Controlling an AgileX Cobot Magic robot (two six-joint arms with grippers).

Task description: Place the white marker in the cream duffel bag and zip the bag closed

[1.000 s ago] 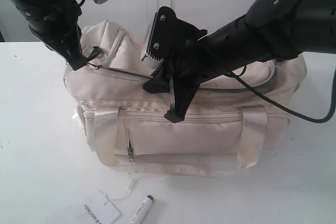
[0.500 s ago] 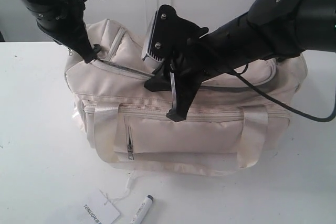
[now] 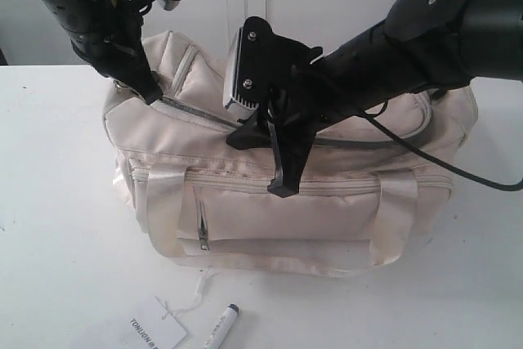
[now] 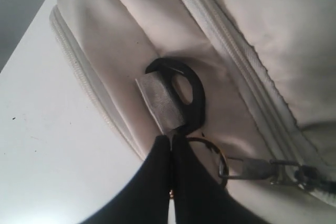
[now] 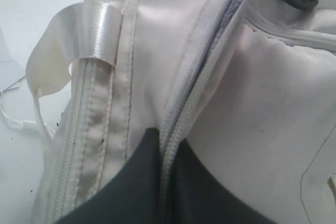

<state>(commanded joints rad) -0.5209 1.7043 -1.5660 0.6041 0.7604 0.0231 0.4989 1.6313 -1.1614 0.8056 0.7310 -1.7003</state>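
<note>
Marker lies at the worktop's front edge, long axis slanted, with its dark cap pointing back-right toward the bag. A paper tag lies just beside it. The bag sits mid-worktop. Right pincer is pinched narrow on the bag's zipper edge. Left pincer is closed by the bag's black ring; what it grips I cannot tell.
</note>
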